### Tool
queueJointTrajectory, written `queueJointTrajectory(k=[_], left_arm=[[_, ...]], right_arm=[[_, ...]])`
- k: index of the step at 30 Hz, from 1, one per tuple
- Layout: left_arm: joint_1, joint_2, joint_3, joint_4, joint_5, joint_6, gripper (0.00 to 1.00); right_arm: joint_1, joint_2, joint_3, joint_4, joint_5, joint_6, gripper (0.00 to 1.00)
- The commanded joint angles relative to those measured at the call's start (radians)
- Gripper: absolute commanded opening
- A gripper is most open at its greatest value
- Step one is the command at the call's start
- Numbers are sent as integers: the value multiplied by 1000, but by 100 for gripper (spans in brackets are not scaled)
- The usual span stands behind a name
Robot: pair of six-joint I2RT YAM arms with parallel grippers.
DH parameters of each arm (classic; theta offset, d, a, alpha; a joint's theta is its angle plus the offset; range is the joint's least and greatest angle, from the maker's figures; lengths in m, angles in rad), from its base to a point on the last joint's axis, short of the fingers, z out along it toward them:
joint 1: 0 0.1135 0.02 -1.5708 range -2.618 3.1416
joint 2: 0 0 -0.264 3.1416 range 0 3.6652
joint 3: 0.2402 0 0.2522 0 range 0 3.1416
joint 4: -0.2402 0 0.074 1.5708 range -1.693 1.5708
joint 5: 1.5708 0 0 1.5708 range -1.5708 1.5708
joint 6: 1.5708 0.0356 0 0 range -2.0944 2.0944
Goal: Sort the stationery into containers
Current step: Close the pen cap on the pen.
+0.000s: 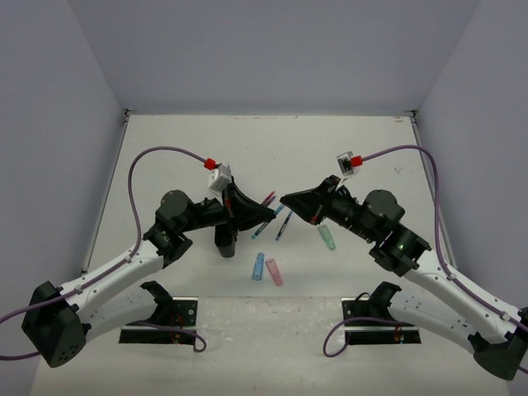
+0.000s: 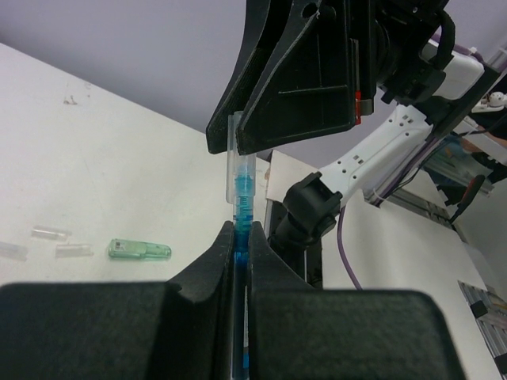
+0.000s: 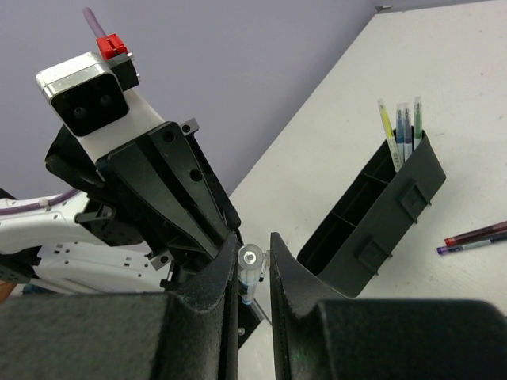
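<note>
Both arms lean in over the white bench (image 1: 346,148) and meet mid-air, the left reaching toward 2 o'clock and the right toward 10 o'clock. The left gripper (image 2: 242,237) is clamped on a translucent blue plastic pen (image 2: 242,207), and the right gripper (image 3: 253,261) pinches its clear cap (image 2: 238,158). A narrow black plastic organiser (image 3: 380,214) holding thin pens (image 3: 400,134) stands at the left gripper's 8 o'clock.

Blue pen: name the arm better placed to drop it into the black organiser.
Left, probably: left gripper clamps the blue pen itself, black plastic organiser beside it; right gripper pinches only its clear cap.
</note>
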Motion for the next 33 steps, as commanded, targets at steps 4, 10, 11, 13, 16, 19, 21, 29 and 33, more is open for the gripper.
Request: queueJointTrajectory(k=[4,10,11,13,16,19,21,29,33], left_arm=[[3,-19,-19,159,-56,-18,0],[0,6,-13,139,-51,-16,0],[-1,14,-8,126,-49,-14,0],[-5,32,-4,116,-44,-10,0],[-10,47,-2,101,-37,2,12],[-21,60,-4,90,-29,17,33],[-30,66,-4,82,-29,27,38],[-84,140,24,45,-22,76,41],[-112,168,50,14,-36,102,0]], right_arm=[[1,0,31,-69,23,-5,0],[-17,-6,34,-62,44,0,0],[-21,-8,34,-61,47,1,0],[-28,-13,34,-62,55,2,0],[-36,-19,34,-62,61,-2,0],[-45,-21,35,-65,68,-8,0],[-48,-20,39,-66,67,-11,0],[-55,3,69,-77,42,-31,0],[-55,5,86,-93,21,-43,0]])
